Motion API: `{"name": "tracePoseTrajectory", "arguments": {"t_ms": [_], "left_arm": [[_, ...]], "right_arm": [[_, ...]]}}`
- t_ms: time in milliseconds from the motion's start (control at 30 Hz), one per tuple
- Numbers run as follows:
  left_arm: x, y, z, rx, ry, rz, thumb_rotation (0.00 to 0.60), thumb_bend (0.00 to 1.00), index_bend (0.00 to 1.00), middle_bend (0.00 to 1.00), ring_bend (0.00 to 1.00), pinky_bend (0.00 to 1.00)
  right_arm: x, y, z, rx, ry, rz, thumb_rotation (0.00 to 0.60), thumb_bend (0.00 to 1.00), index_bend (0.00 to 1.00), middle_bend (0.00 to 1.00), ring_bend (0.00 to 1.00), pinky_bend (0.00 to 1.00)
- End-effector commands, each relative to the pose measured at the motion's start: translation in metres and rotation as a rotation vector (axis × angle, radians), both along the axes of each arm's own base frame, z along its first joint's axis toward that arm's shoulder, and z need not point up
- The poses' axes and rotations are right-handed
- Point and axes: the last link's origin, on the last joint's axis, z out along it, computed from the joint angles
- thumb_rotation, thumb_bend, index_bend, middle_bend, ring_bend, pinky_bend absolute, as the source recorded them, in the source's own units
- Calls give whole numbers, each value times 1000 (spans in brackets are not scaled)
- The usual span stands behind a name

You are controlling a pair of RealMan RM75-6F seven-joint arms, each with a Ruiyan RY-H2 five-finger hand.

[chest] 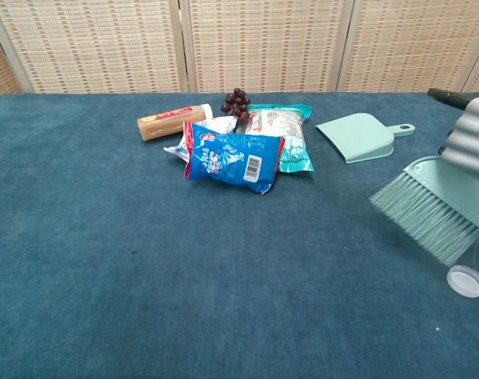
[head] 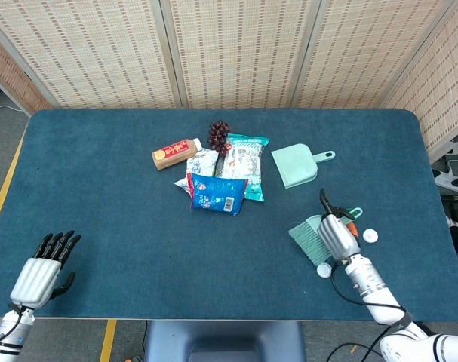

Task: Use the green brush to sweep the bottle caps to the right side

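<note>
My right hand [head: 336, 233] [chest: 469, 138] grips the green brush [head: 310, 237] [chest: 432, 207] near the table's right front. Its bristles point left and toward me, raised off the cloth. One white bottle cap [head: 324, 269] [chest: 467, 280] lies just in front of the bristles. A second white cap [head: 370, 235] lies to the right of the hand in the head view. My left hand [head: 41, 271] rests at the table's front left corner, fingers apart and holding nothing.
A green dustpan [head: 296, 164] [chest: 359, 136] lies behind the brush. Mid-table sit a blue snack bag [head: 217, 194] [chest: 231, 159], teal packets [head: 246, 160], a brown bottle [head: 175, 153] [chest: 172, 122] and dark grapes [head: 219, 134] [chest: 237, 103].
</note>
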Motion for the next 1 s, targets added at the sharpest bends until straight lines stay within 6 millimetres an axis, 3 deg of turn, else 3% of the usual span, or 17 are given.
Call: {"name": "tracePoseTrajectory", "arguments": {"t_ms": [33, 200, 567, 1000], "left_arm": [[0, 0, 1, 1, -2, -1, 600, 432, 0, 0, 0, 62], [0, 0, 3, 5, -5, 0, 600, 432, 0, 0, 0, 62], [0, -1, 1, -6, -4, -3, 600, 432, 0, 0, 0, 61], [1, -2, 1, -7, -4, -4, 600, 433, 0, 0, 0, 62]], "right_arm": [[25, 14, -12, 77, -81, 14, 600, 547, 972, 899, 639, 0], [33, 31, -25, 126, -27, 62, 600, 547, 972, 899, 639, 0], [4, 57, -29, 99, 266, 135, 600, 546, 972, 899, 639, 0], [-27, 51, -20, -3, 492, 159, 600, 546, 972, 899, 639, 0]]}}
